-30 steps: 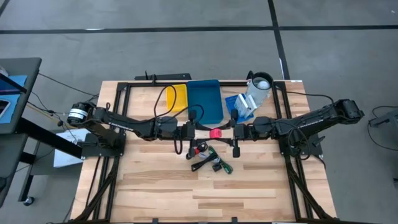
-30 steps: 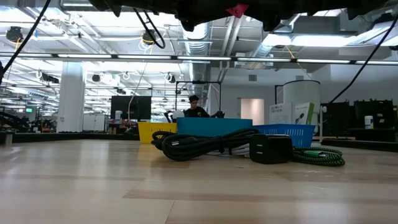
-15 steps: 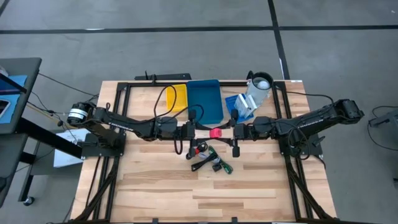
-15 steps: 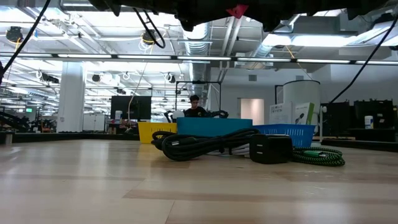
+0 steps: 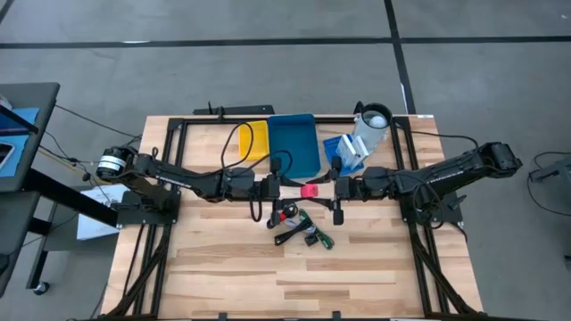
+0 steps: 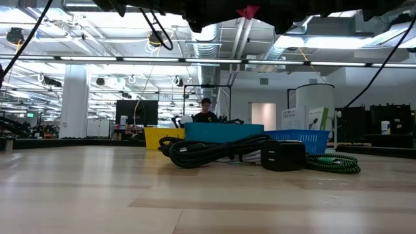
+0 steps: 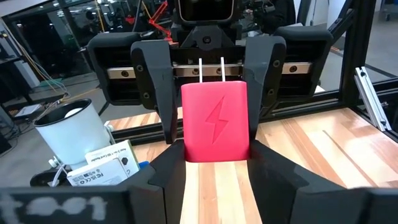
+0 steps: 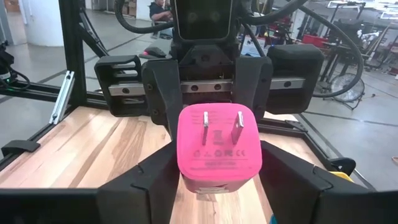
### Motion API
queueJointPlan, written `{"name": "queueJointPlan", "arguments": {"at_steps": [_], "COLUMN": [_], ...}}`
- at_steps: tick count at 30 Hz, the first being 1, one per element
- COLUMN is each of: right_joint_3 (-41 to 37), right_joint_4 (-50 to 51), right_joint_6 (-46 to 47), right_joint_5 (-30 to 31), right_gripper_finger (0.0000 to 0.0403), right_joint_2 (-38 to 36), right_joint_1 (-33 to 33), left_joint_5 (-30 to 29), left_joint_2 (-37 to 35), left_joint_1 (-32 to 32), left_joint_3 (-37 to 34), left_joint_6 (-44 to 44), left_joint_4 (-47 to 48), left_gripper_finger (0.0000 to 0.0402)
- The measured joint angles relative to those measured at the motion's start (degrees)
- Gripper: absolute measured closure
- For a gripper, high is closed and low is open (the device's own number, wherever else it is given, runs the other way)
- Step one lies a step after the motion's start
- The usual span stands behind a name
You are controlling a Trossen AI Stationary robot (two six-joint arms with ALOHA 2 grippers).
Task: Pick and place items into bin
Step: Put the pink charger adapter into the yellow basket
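Mid-handover above the counter (image 5: 223, 267), the left claw (image 5: 284, 188) is gripping a pink plug charger (image 5: 309, 190) while the right claw (image 5: 327, 189) is flanking it loosely, cables (image 5: 303, 234) unbinned.

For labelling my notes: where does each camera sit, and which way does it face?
High: overhead, looking down on table; left arm, right arm show.
Low: at table height, facing cables; arms above.
Left wrist: on left arm, facing pink charger; own fingers show.
Right wrist: opposite side, facing charger's prongs.
Wrist views share the charger.
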State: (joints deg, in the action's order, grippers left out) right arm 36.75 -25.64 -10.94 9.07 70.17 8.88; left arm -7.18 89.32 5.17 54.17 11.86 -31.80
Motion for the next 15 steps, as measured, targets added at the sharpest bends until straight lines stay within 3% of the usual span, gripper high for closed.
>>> {"name": "queueJointPlan", "arguments": {"at_steps": [8,15], "right_joint_3": [-0.02,-0.01], "right_joint_4": [0.11,2.05], "right_joint_6": [-0.03,-0.03], "right_joint_5": [0.01,0.30], "right_gripper_finger": [0.0194,0.0163], "right_joint_2": [-0.49,-1.99], "right_joint_1": [0.00,-0.02], "left_joint_5": [-0.04,-0.22], "left_joint_2": [-0.02,-0.02], "left_joint_1": [0.00,-0.09], "left_joint_3": [0.03,0.15], "left_joint_6": [-0.02,-0.04], "left_joint_4": [0.21,-0.47], "left_gripper_finger": [0.0271,0.0271]}}
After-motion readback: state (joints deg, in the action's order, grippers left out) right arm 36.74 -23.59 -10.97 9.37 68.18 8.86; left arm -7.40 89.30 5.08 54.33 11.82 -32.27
